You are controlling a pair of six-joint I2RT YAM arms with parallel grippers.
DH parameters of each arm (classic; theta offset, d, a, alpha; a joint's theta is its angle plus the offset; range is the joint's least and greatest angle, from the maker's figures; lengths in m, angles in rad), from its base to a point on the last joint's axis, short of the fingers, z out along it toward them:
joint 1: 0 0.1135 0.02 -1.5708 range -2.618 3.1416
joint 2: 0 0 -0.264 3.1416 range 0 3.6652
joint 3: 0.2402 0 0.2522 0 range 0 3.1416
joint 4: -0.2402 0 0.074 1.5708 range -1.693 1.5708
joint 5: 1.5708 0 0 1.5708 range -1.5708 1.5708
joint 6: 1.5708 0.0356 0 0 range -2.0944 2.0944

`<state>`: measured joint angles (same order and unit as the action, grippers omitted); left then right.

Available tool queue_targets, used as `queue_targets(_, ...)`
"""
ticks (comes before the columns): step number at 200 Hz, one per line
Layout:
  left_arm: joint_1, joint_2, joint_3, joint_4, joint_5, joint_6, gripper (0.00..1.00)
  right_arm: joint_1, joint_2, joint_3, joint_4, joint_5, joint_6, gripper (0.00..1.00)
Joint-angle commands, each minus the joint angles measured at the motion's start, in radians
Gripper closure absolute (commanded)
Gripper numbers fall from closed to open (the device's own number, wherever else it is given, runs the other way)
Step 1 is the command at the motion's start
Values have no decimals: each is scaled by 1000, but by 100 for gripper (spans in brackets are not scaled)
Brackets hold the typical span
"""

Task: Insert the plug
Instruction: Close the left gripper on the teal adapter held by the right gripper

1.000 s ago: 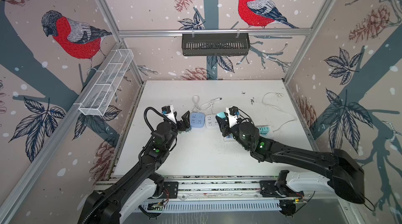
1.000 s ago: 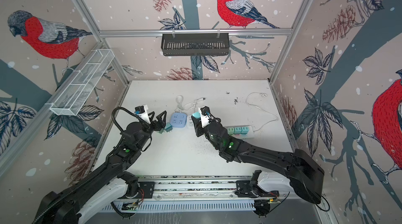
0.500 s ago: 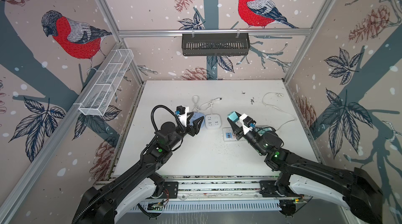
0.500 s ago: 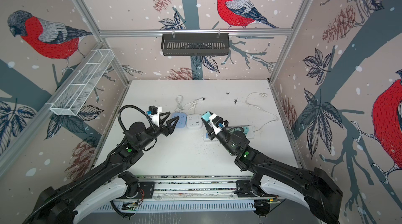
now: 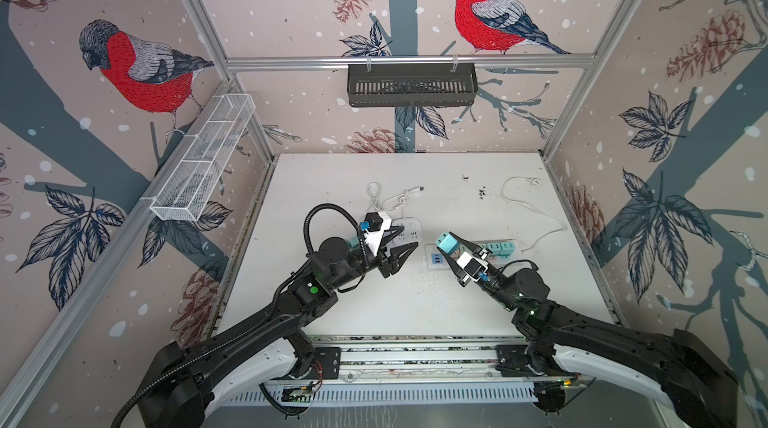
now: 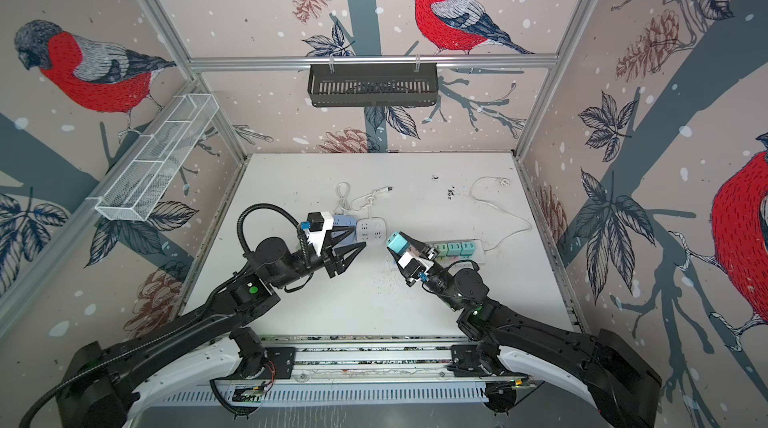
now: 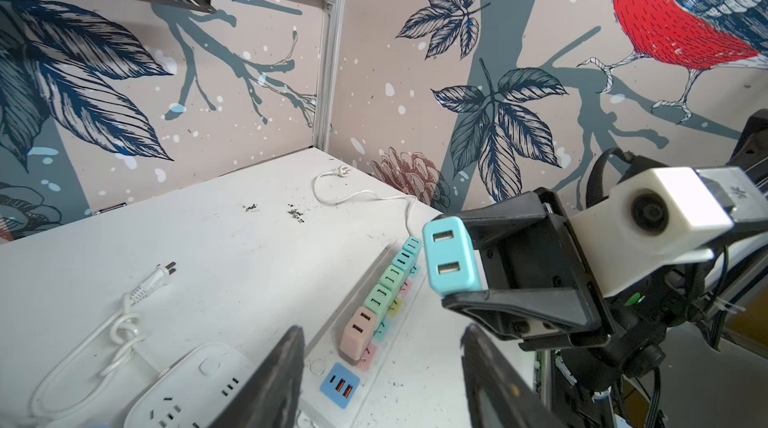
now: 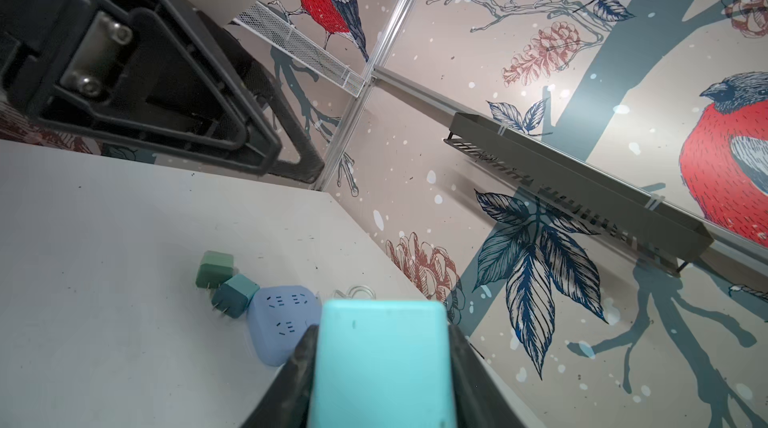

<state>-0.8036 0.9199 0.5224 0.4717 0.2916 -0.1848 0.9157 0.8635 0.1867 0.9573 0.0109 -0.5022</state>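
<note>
The right claw (image 5: 451, 244) is clamped on the cyan plug (image 7: 451, 255), which it holds raised off the table (image 5: 374, 301) beside the strip (image 7: 318, 367). The left claw (image 5: 405, 241) hangs partly open and empty. The plug looks light, rigid and smooth, so it is best gripped on its flat sides with the prongs left clear.

Both black arms reach from the near edge toward the middle, each bent at the elbow. The left gripper (image 5: 409, 237) points to the right, up in the air. Its two jaws stand apart with nothing between them. The right gripper (image 5: 453, 245) points left and far, tipped up a little. Its jaws squeeze a light blue plug (image 5: 446, 241). The two grippers face each other, near but not touching.
</note>
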Motion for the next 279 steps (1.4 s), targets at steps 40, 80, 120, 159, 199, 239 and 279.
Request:
queue_targets(40, -124, 149, 127, -106, 89, 77, 40, 19, 35, -13, 94, -80, -127, 96)
queue_targets(80, -138, 201, 161, -142, 83, 62, 38, 59, 22, -40, 147, -80, -169, 95)
queue_targets(120, -138, 207, 168, -143, 125, 59, 38, 80, 19, -49, 163, -80, -191, 94)
queue_targets(159, -141, 225, 176, -145, 163, 59, 39, 91, 17, -44, 153, -69, -196, 94)
queue_targets(199, -147, 258, 202, -172, 166, 61, 48, 120, 39, -29, 132, -48, -225, 95)
queue_targets(239, -148, 273, 211, -179, 164, 59, 65, 125, 40, -30, 145, 4, -209, 94)
queue_targets(279, -150, 272, 213, -183, 168, 64, 90, 126, 37, -30, 144, 11, -208, 74)
